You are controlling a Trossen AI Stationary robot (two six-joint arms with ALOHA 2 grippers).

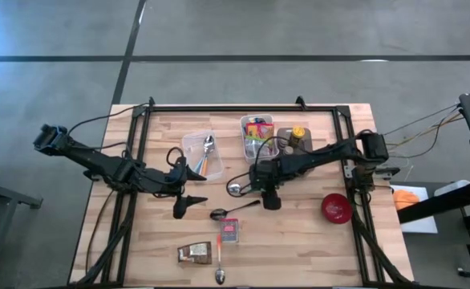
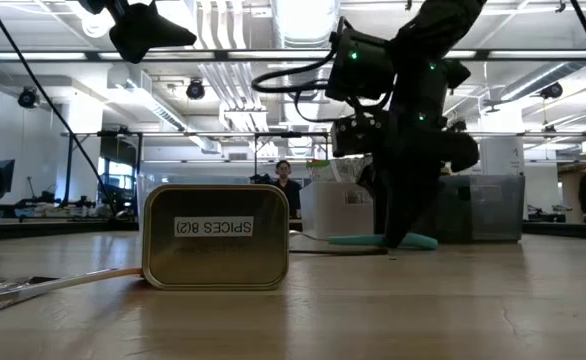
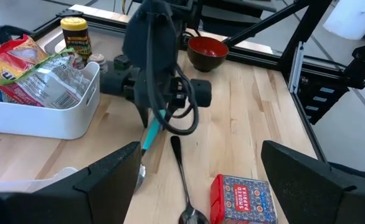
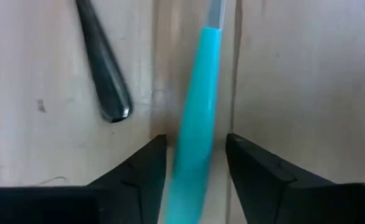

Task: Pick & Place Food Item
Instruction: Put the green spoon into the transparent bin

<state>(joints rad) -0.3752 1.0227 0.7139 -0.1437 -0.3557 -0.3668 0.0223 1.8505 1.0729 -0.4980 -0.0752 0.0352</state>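
While right gripper [image 4: 195, 168] straddles teal-handled utensil [image 4: 198, 93] at table centre, fingers closing round handle, not yet clamped. Handle stiff, light, slick; mid-handle hold best. Left gripper [image 1: 188, 201] spread, empty, left of centre.

Bare wood is lying open round the red bowl [image 1: 336, 208]; spoons [image 1: 233, 210], tin [image 1: 229, 232] & right arm [image 1: 315, 158] are crowding table [image 1: 299, 249] centre.
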